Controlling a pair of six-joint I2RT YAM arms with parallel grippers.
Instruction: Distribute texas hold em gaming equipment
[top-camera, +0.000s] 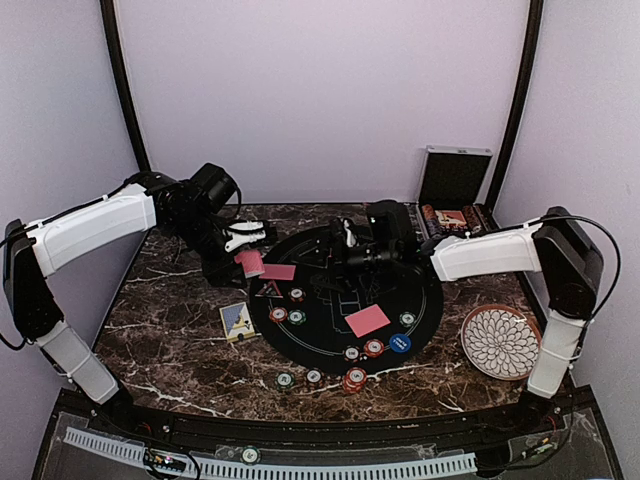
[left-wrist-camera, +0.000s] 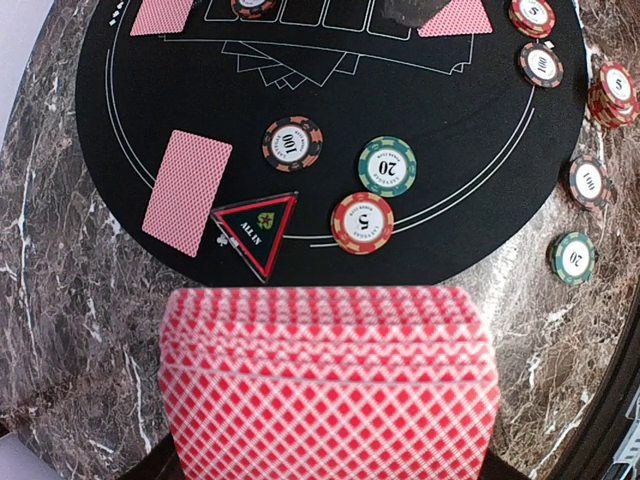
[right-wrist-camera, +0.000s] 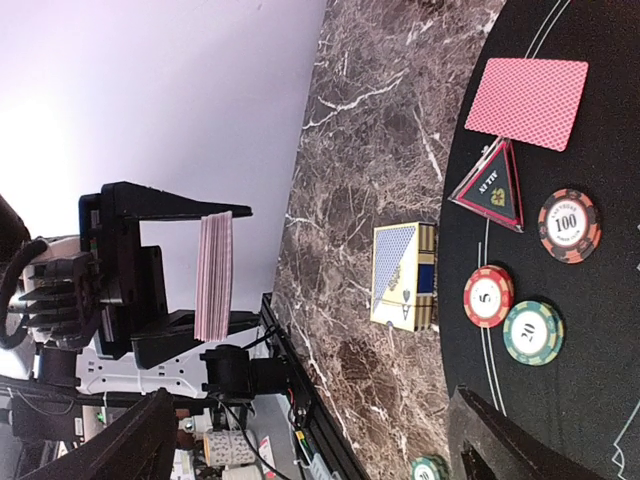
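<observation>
Above the left half of the tabletop, toward the far edge: left gripper clamped on a deck of red-backed playing cards, deck gripped across its faces, edges slightly stepped in the wrist view.

Just beyond the deck, on the left part of the black round mat: one face-down card, flat; triangular marker right against its edge, touching.

Further onto the mat: black-and-orange 100 chip, green 20 chip, red 5 chip. Green and red very close; touching or not, cannot tell.

Off the mat's left rim, on bare marble: card box, flat, blue side up.

Over the far-centre part of the mat: right gripper, jaws spread wide, holding nothing.

Toward the near-right part of the mat: second face-down card, blue round button near it by the rim.

Between mat and near edge: stack of red chips, two single chips to its left, apart.

By the right edge: white patterned plate.

At the far right corner: silver hinged case, lid upright.
</observation>
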